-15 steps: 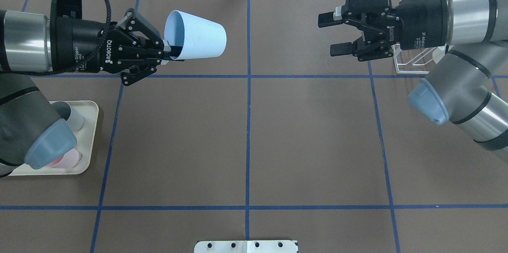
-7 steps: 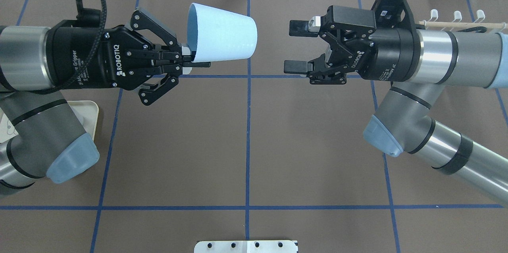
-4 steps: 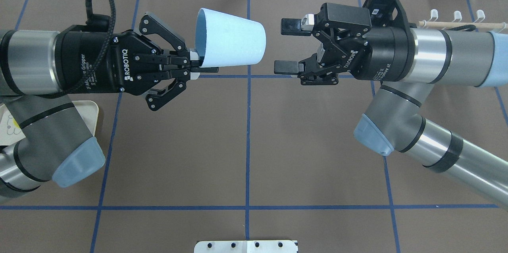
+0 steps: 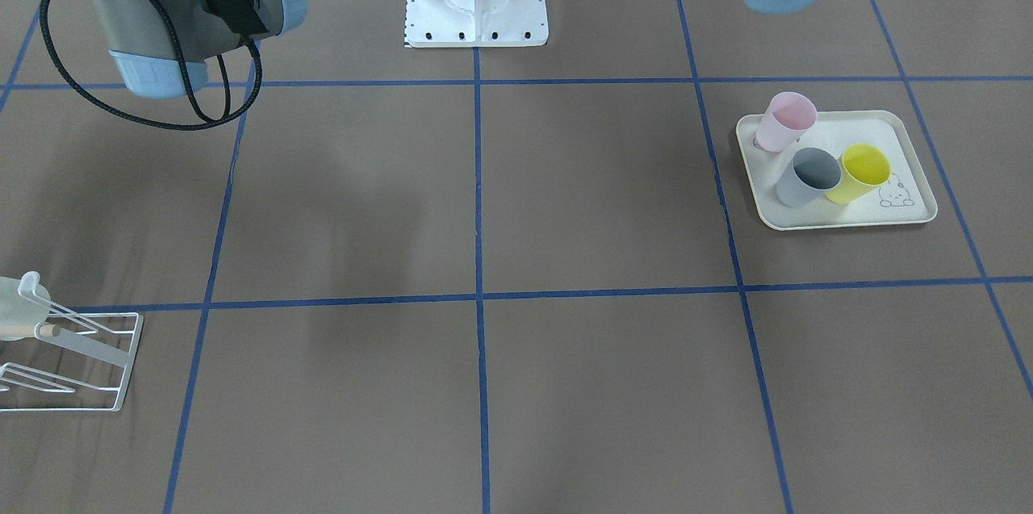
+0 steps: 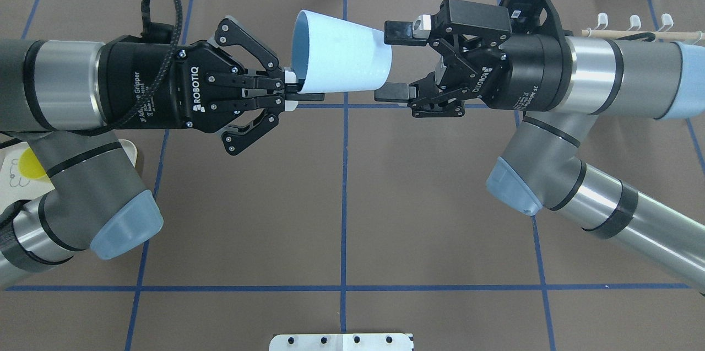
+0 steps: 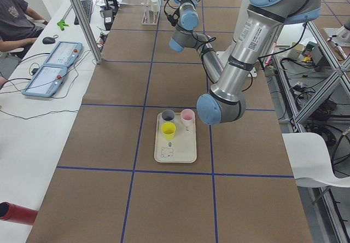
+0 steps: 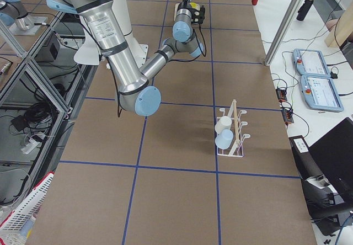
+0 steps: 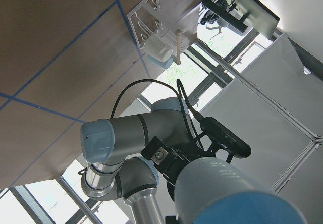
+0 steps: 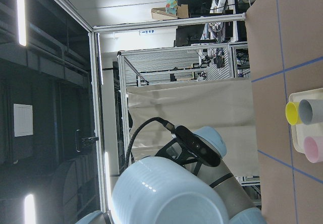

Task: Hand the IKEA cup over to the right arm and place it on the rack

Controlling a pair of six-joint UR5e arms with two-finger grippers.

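Closing in since a moment ago, the right gripper (image 5: 390, 60), fingers spread wide, now has the cup (image 5: 341, 56) base-first between them; the left gripper (image 5: 297, 86) pinches its rim.

Glossy pale-blue cup (image 5: 344, 56) (seemingly plastic), brushed-metal right arm (image 5: 597, 78)

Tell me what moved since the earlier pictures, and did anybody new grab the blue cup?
The left arm's black two-finger gripper carried the pale-blue tapered plastic cup rightward, toward the middle. The right arm's black two-finger gripper came leftward to meet it; its fingers now flank the cup's closed end. Unchanged: left gripper shut on the cup's rim, right gripper open, so no handover yet.
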